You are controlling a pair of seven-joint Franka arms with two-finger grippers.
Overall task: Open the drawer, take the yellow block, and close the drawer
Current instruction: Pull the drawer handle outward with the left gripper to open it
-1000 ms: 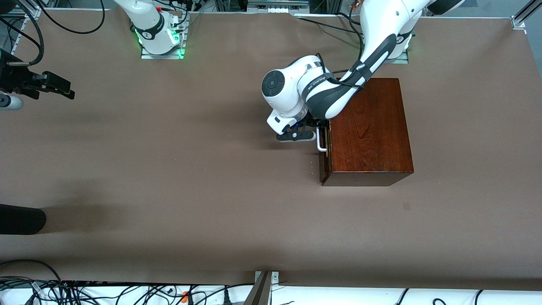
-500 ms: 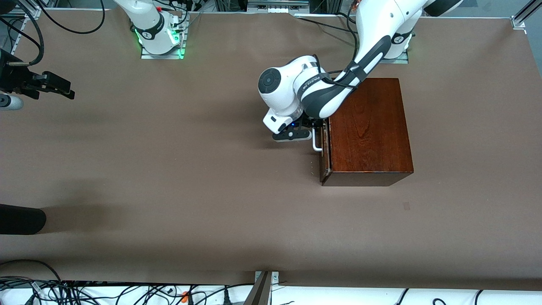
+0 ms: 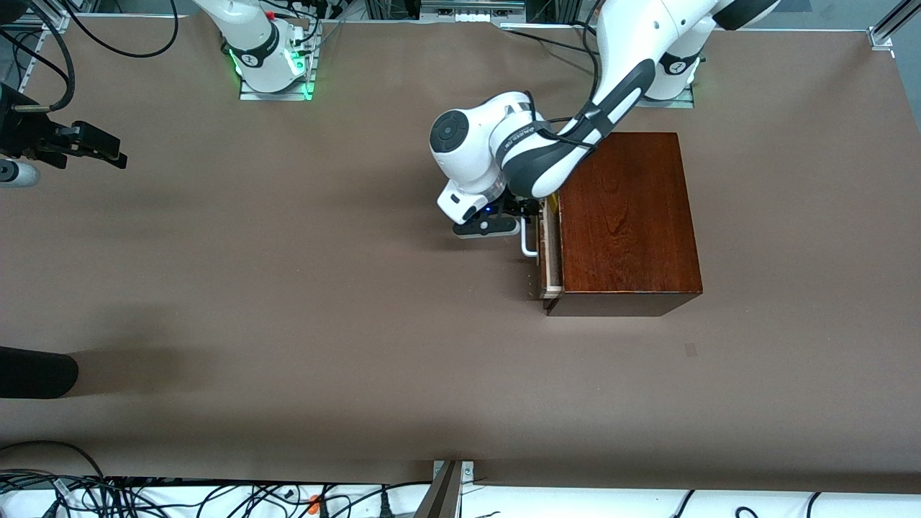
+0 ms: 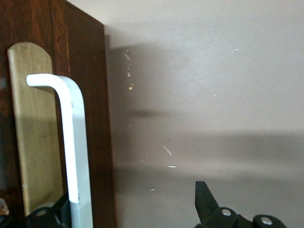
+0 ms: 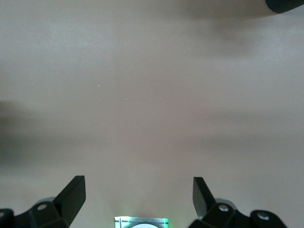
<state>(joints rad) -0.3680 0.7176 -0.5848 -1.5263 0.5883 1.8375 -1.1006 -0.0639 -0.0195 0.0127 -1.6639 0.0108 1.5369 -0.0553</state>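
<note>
Drawer [image 3: 545, 262] slid out bit more than second ago (pale rim shows now), mid frame. Left tool [image 4: 132, 192] wide open, one finger hooks white handle [image 3: 527, 244]. Yellow block partly seen. Right tool [image 5: 137, 183] open, empty, waits over surface [image 3: 288, 324].

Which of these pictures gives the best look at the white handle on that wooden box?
The left wrist view: the white handle fills it close up, one finger of the left gripper beside it. The front view shows the handle small, partly under the arm. The right wrist view shows mostly table.
</note>
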